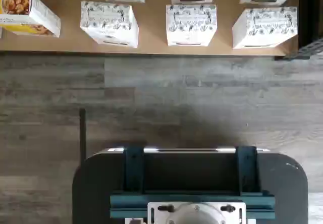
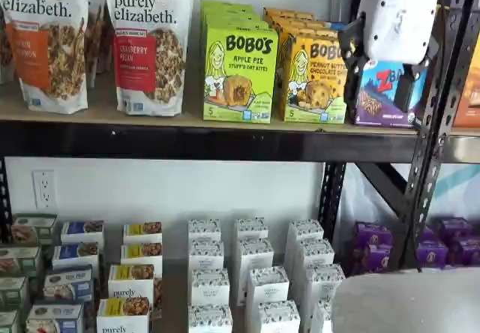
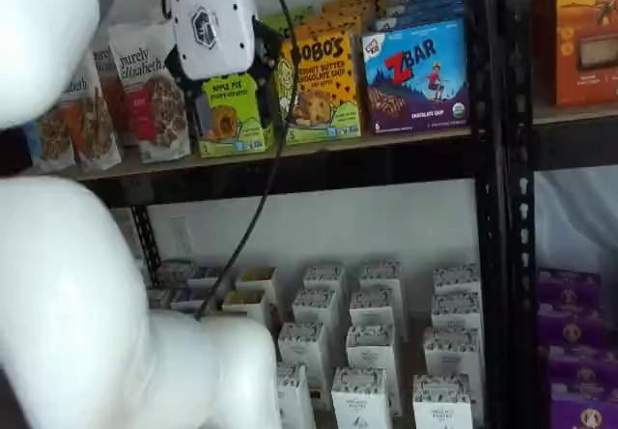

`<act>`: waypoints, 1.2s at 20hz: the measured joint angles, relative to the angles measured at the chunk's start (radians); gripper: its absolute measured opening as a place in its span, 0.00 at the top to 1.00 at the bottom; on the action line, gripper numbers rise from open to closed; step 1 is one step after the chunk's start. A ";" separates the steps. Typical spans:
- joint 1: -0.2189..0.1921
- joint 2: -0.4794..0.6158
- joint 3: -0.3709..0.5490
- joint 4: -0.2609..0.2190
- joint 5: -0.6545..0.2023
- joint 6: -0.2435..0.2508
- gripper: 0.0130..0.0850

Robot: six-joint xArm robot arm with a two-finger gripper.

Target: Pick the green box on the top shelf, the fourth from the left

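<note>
The green box (image 2: 240,74) is a lime-green Bobo's Apple Pie carton standing upright on the top shelf (image 2: 187,142), with more of the same behind it. My gripper (image 2: 377,87) hangs high at the right, in front of the blue-purple ZBar carton (image 2: 382,100). It is open and empty, off to the right of the green box. In a shelf view the gripper (image 3: 237,99) overlaps the green box (image 3: 232,125) and hides its upper part. The wrist view does not show the green box.
Two Purely Elizabeth bags (image 2: 150,44) stand left of the green box, and a yellow-orange Bobo's carton (image 2: 315,78) stands right of it. Black uprights (image 2: 442,85) frame the right side. White cartons (image 2: 251,280) fill the low shelf. The white arm (image 3: 77,284) fills the foreground.
</note>
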 joint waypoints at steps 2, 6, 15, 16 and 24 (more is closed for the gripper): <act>-0.001 -0.027 0.024 0.000 -0.045 -0.001 0.00; -0.007 -0.033 0.028 0.009 -0.059 -0.005 0.00; 0.007 -0.029 0.035 0.017 -0.079 0.011 0.00; 0.012 -0.027 0.037 0.017 -0.085 0.016 0.00; 0.098 0.011 0.045 -0.022 -0.159 0.087 0.00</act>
